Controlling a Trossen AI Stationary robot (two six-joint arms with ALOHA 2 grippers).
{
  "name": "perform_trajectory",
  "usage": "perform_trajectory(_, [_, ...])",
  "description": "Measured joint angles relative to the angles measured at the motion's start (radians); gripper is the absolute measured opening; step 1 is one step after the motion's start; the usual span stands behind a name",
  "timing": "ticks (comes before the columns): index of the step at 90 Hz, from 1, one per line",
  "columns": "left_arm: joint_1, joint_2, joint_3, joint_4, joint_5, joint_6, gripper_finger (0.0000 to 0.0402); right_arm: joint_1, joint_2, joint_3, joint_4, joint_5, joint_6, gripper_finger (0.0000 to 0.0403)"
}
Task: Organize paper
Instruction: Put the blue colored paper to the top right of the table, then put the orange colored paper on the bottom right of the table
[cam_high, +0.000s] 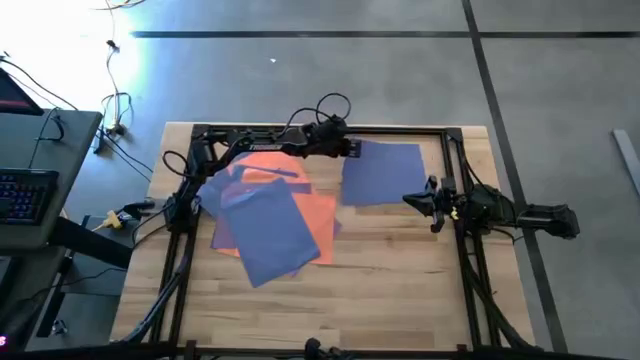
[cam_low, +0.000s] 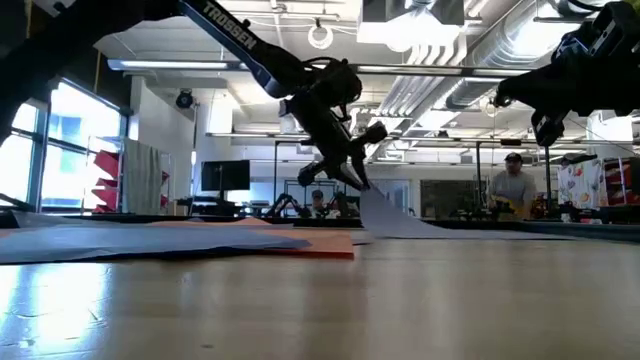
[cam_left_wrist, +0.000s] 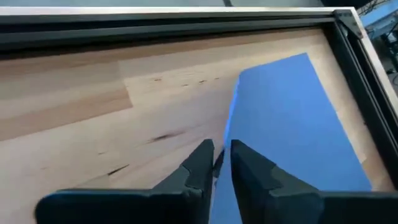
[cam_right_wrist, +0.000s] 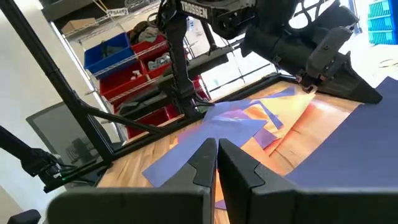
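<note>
One blue sheet of paper (cam_high: 385, 175) lies apart at the table's far right. My left gripper (cam_high: 352, 148) is shut on it at its far left corner. In the low view that corner is raised and the rest (cam_low: 415, 224) slopes down onto the wood. A loose pile of orange, blue and purple sheets (cam_high: 270, 215) lies overlapping left of the table's middle. My right gripper (cam_high: 420, 198) hangs shut and empty, well above the table (cam_low: 545, 120), by the single sheet's right edge. My left gripper pinches the blue sheet's left edge (cam_left_wrist: 225, 146), near its far corner, between its two fingers; it looks like one layer. The fingers slant down from the table's far left. The held corner is lifted clear while the sheet's right part lies on the table.
A black frame (cam_high: 320, 130) runs round the table's far and side edges. Bare wood (cam_high: 340, 300) stretches along the near half. A desk with a keyboard (cam_high: 25, 190) stands off the table's left. A person (cam_low: 513, 185) stands in the room behind.
</note>
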Motion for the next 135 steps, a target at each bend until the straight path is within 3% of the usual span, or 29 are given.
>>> perform_trajectory(40, [0.009,0.000,-0.001,-0.019,0.028,0.055,0.0098,0.000,0.000,0.000,0.000,0.000,0.000,0.0000])
perform_trajectory(99, [0.022,-0.008,-0.001,-0.025,-0.003,0.267,0.0114,0.000,0.000,0.000,0.000,0.000,0.000,0.0000])
perform_trajectory(119, [0.029,-0.085,-0.001,-0.029,-0.027,0.423,0.0145,0.000,0.000,0.000,0.000,0.000,0.000,0.0000])
perform_trajectory(135, [0.022,-0.214,0.000,-0.159,0.083,0.517,0.0148,0.000,0.000,0.000,0.000,0.000,0.000,0.0000])
